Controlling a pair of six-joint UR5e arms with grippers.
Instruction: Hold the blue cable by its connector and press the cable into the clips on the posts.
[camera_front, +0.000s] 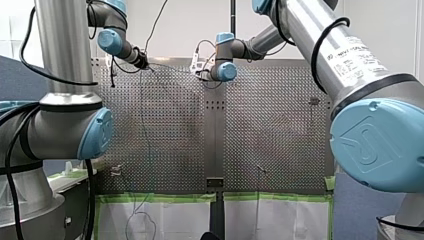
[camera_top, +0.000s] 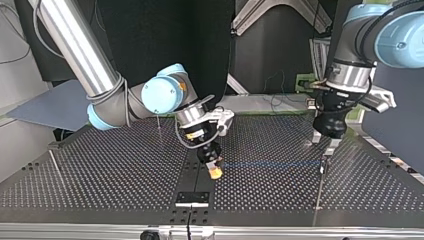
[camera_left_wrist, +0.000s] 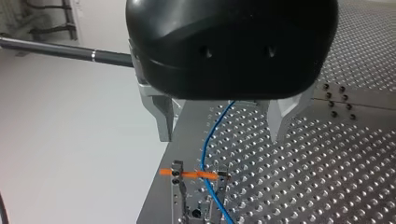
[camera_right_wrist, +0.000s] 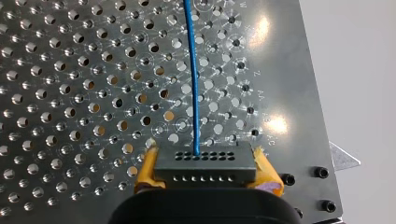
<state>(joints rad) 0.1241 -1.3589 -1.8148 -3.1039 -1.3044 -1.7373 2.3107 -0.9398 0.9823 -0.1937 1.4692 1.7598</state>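
My right gripper (camera_right_wrist: 206, 161) has its yellow pads (camera_right_wrist: 145, 169) shut on a dark grey connector (camera_right_wrist: 205, 175). The blue cable (camera_right_wrist: 191, 79) leaves the connector and runs ahead over the perforated plate. In the top view this gripper (camera_top: 215, 169) sits low near the table's middle, and the blue cable (camera_top: 270, 163) stretches taut towards my left gripper (camera_top: 325, 145). My left gripper (camera_left_wrist: 222, 137) is open, its metal fingers (camera_left_wrist: 163, 119) on either side of the blue cable (camera_left_wrist: 208, 144) without touching it. Just ahead of it the cable crosses a clip post (camera_left_wrist: 177, 179) with an orange band (camera_left_wrist: 187, 174).
Thin posts stand on the perforated table (camera_top: 100, 170): one behind my right arm (camera_top: 158, 122), one at the top view's left (camera_top: 55, 167), one below my left gripper (camera_top: 318, 195). The table's edge lies close beside the clip post in the left wrist view.
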